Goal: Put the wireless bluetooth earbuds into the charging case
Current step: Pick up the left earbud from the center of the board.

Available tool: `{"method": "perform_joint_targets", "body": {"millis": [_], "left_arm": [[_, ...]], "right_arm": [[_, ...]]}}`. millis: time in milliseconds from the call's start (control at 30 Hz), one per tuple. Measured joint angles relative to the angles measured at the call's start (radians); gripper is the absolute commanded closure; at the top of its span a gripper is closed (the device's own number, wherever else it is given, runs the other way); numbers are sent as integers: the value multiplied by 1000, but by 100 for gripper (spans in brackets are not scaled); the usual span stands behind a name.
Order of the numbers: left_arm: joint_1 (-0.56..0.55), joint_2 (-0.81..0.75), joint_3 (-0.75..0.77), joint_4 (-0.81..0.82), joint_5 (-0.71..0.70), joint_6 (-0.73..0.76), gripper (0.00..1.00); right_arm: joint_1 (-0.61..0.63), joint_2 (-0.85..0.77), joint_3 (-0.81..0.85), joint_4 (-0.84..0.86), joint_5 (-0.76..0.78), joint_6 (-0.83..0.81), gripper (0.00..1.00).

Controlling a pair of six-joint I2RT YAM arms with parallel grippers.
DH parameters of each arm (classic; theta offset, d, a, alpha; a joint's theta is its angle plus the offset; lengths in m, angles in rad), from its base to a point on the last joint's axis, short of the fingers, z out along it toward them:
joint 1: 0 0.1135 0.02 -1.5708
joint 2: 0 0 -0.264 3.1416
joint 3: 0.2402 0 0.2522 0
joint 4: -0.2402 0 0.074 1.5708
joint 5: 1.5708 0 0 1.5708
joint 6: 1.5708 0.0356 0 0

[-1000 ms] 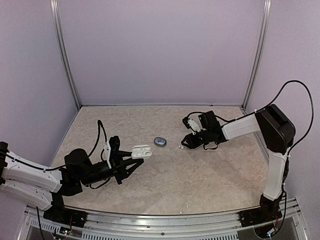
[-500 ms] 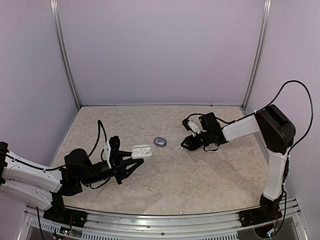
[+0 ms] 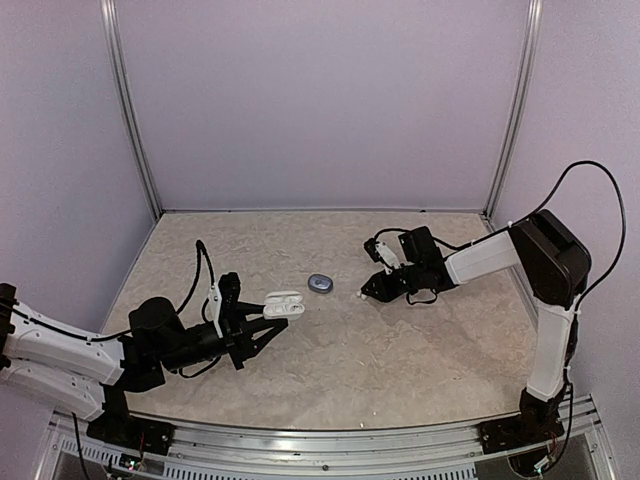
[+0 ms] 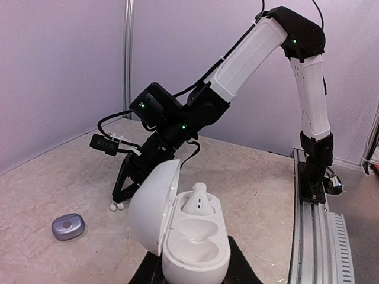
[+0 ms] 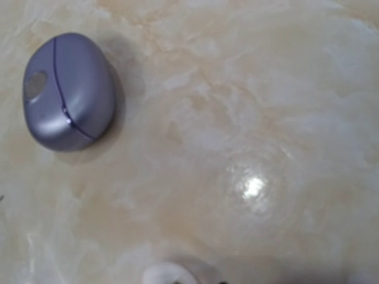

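My left gripper (image 3: pixel 270 313) is shut on the white charging case (image 3: pixel 283 303) and holds it open above the table. In the left wrist view the case (image 4: pixel 190 239) has its lid up, one cream-white earbud (image 4: pixel 198 200) in its far slot, and a bare near slot. A second cream-white earbud (image 3: pixel 360 296) lies on the table. My right gripper (image 3: pixel 369 290) is open, low over it, tips just beside it. The left wrist view shows the bud (image 4: pixel 116 206) under those tips (image 4: pixel 121 199). It sits at the bottom edge of the right wrist view (image 5: pixel 172 275). The dark grey earbuds are out of view.
A closed grey pebble-shaped case (image 3: pixel 321 284) lies on the table between the two grippers, also seen in the left wrist view (image 4: pixel 67 226) and the right wrist view (image 5: pixel 68 92). Walls stand at the back and sides.
My right gripper has moved slightly toward the white earbud on the table. The left arm and the case it holds have not moved.
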Motion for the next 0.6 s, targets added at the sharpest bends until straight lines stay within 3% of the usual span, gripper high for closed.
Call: {"method": "perform_joint_targets", "body": {"millis": [600], "left_arm": [[0,0,0,0,3,1,97]], "right_arm": [[8,0,-1,1,-14,9,79]]}}
